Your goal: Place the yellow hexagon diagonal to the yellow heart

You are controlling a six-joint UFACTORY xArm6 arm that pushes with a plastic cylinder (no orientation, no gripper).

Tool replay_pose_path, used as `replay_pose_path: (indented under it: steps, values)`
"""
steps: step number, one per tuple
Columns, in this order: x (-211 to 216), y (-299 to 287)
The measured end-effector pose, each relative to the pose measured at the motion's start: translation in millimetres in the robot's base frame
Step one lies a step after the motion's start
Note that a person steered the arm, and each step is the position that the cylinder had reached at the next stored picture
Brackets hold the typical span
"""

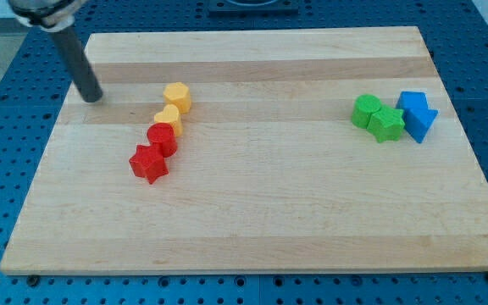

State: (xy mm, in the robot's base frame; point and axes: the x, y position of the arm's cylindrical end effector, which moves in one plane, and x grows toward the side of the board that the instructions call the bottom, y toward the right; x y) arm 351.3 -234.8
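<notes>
The yellow hexagon lies left of the board's middle, toward the view's top. The yellow heart sits just below it and slightly to the left, touching or nearly touching it. My tip rests on the board well to the left of the yellow hexagon, at about the same height in the view, apart from every block.
A red round block and a red star continue the line below the heart. At the view's right sit a green round block, a green star, a blue cube and a blue triangle. The wooden board lies on a blue perforated table.
</notes>
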Motion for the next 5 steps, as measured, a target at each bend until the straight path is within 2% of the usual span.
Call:
replay_pose_path:
  steps: [2, 3, 4, 5]
  values:
    - [-15, 183]
    - [-17, 154]
    - [-11, 92]
    - [12, 99]
